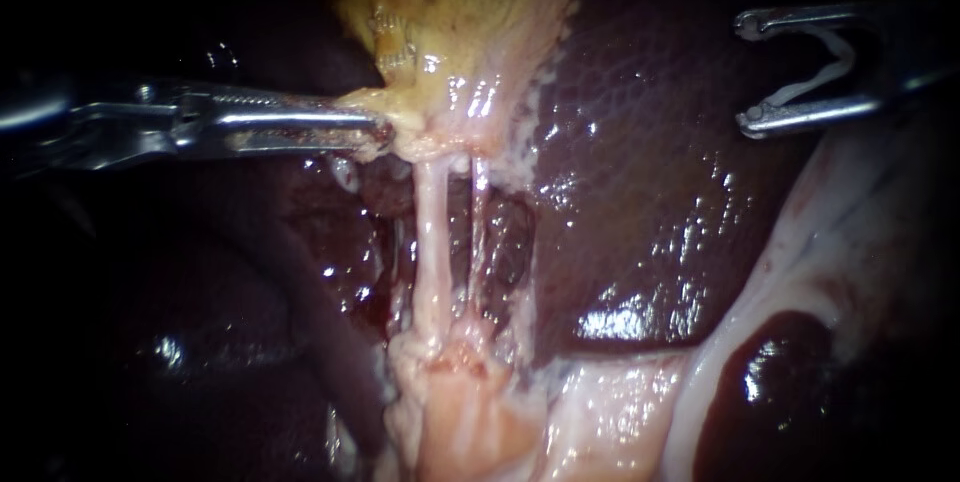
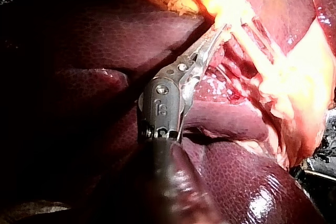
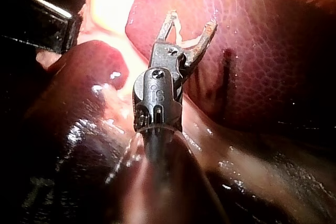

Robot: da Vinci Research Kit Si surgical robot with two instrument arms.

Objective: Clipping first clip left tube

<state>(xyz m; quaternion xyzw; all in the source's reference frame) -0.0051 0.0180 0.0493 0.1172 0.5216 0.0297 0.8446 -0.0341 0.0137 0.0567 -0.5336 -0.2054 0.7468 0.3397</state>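
Left tube (image 1: 432,252): ran taut from the lower edge of the gallbladder (image 1: 450,12), unclipped, just beside the right tube (image 1: 480,232).
Left instrument (image 1: 375,127): jaws closed on the gallbladder's neck.
Right instrument (image 1: 748,73): jaws wide, cradling a pale clip (image 1: 838,60) — well apart, over the liver (image 1: 650,172).
Risk: clip might catch both tubes — they lay close.
Containers: none seen.

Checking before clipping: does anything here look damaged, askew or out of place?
Nothing stands out. The left instrument grips the gallbladder, both tubes run taut and bare, and the right instrument holds its clip clear over the liver.
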